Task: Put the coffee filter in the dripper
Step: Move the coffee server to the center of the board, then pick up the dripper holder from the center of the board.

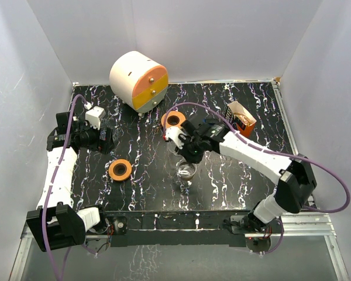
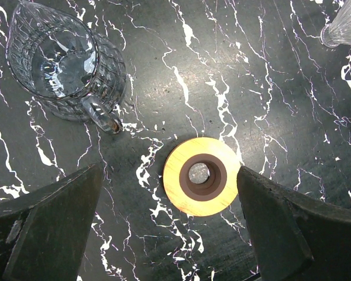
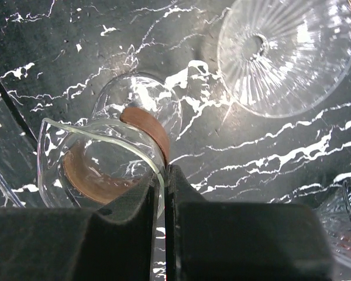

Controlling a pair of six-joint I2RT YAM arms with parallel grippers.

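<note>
The right end effector (image 3: 164, 175) is closed tight on the glass rim of a carafe (image 3: 105, 158) with a brown collar, the rim pinched between its 2 fingers. In the right wrist view the dripper (image 3: 286, 52), a ribbed glass cone, sits on the counter (image 1: 146, 190) at 2 o'clock of the carafe, near it but apart, its ribs and centre hole showing plainly. The left end effector (image 2: 169, 172) is spread wide and holds nothing; an orange ring (image 2: 203, 177) with a brown core lies flat on the counter, seen between its fingers. A glass jug (image 2: 64, 64) stands at 10 o'clock of that ring. Overhead, a 2nd ring (image 1: 174, 120) lies at 12 o'clock of the counter's middle, a white drum (image 1: 137, 79) with an orange front at 11 o'clock, an open orange box (image 1: 241, 117) at 2 o'clock. The filter I cannot pick out for sure; something pale shows in the box, too small to tell
</note>
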